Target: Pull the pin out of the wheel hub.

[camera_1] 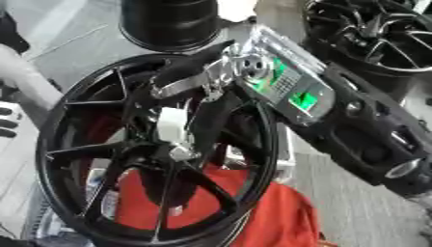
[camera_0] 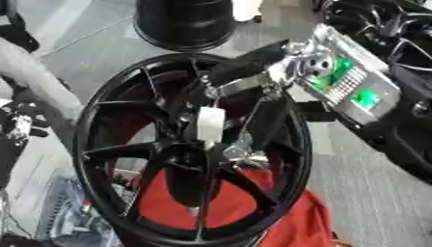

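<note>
Wheel hub (camera_0: 127, 149): black, multi-spoke, lying flat, rim facing the camera; pin (camera_0: 210, 124): pale, blocky, seated at the hub centre, projecting toward 12 o'clock.

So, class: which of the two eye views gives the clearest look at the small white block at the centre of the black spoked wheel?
The left eye view: the small white block stands clear against the black spoked wheel, just below the right hand. The right eye view shows the same block, paler and more crowded by the hand's dark fingers.

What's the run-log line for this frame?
right hand: at hub, on white pin | black wheel: lying flat | pin: not visibly out | left hand: at left edge of view
</note>
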Robot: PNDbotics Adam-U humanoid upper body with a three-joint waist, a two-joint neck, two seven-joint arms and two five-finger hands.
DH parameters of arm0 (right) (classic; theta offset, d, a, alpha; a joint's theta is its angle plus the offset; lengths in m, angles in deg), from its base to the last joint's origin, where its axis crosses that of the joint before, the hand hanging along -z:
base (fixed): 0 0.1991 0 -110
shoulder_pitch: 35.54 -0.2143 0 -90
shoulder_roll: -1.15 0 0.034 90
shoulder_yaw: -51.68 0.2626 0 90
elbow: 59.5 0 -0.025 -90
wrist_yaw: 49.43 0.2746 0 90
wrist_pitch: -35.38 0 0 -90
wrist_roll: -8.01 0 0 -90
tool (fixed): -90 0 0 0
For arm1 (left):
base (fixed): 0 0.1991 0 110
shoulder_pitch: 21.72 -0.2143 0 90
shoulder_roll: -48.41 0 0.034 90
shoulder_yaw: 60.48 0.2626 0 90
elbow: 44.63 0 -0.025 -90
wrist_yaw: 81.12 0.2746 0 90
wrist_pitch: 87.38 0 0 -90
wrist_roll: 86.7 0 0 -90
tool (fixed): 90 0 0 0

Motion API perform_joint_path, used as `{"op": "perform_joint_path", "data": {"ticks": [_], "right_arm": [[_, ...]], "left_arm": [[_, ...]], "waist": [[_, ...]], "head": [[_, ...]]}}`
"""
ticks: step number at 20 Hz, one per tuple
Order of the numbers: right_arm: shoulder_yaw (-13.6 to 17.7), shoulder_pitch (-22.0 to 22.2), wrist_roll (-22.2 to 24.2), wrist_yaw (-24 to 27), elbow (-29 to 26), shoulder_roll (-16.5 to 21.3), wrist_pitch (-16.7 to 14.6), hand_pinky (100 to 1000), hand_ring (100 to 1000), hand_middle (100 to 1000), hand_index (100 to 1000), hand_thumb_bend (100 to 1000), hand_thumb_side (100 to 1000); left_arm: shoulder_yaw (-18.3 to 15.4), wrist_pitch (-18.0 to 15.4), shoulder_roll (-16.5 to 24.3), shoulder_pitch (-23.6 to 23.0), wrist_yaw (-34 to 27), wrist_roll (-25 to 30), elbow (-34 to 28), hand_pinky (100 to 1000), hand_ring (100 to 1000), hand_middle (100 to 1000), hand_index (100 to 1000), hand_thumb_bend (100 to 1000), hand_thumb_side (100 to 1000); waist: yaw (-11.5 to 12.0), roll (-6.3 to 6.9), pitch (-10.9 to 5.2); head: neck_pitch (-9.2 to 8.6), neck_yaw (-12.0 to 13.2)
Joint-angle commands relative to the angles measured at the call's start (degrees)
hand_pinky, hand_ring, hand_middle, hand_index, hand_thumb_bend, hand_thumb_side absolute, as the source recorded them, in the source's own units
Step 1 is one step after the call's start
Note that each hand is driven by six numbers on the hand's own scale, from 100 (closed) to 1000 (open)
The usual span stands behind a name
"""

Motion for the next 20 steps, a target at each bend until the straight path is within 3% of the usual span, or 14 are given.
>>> {"op": "perform_joint_path", "data": {"ticks": [1, 9, 20], "right_arm": [[1.6, -1.5, 0.1, -2.0, 1.7, -0.6, -0.9, 858, 944, 931, 954, 221, 403], [3.0, -1.7, 0.1, -6.1, 8.5, -3.8, -3.0, 854, 939, 926, 954, 232, 381], [2.6, -0.8, 0.1, -8.4, 12.0, -3.6, -5.3, 840, 916, 913, 950, 219, 396]], "left_arm": [[0.0, -0.1, 0.8, 0.8, 0.2, 0.2, -1.0, 569, 605, 642, 842, 100, 727], [0.1, -0.2, 0.7, 0.9, 0.1, 0.3, -1.0, 570, 606, 643, 843, 100, 726], [0.0, -0.3, 0.7, 0.8, 0.1, 0.2, -1.0, 570, 607, 643, 843, 100, 727]], "waist": [[0.1, 0.56, -0.54], [0.5, 0.84, -0.39], [0.2, 0.9, -0.37]], "head": [[-0.32, -0.3], [-0.64, -0.6], [-0.61, -0.4]]}}
